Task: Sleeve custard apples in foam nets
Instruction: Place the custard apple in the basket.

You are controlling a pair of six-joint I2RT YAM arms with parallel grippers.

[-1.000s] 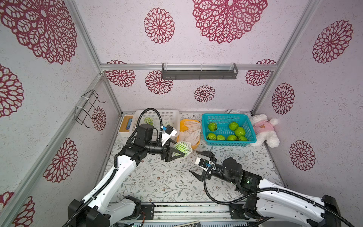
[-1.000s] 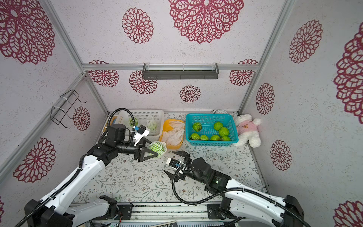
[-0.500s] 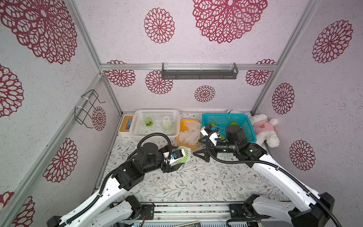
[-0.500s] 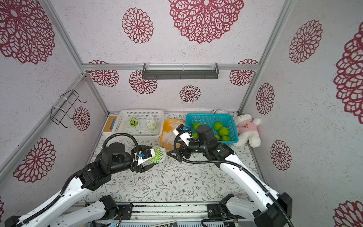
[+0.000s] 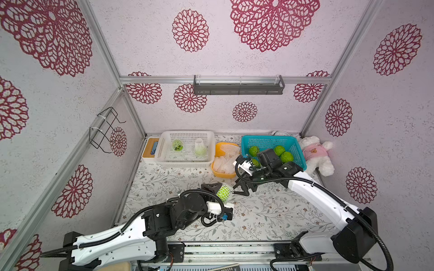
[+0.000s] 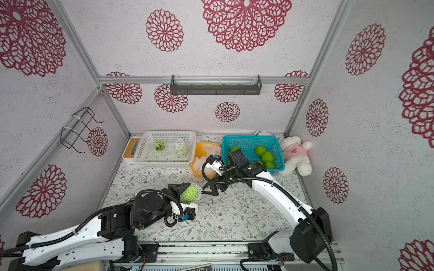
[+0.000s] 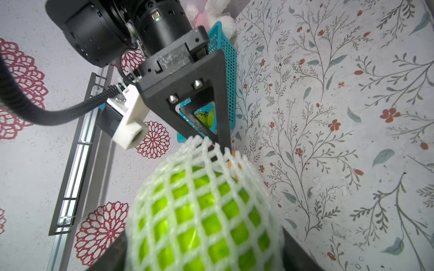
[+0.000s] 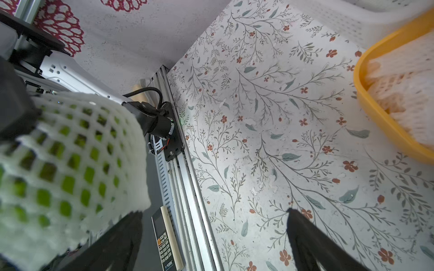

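nearby, white basket [image 5: 186,164] holds 2 sleeved custard apples [image 5: 177,145].

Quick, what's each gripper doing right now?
Left gripper: shut on the bright green custard apple sleeved in white foam mesh net.
Right gripper: open, holding nothing.

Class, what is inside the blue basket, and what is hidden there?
Bare green custard apples lie in the blue basket. The right arm covers its front, so how many there are cannot be told.
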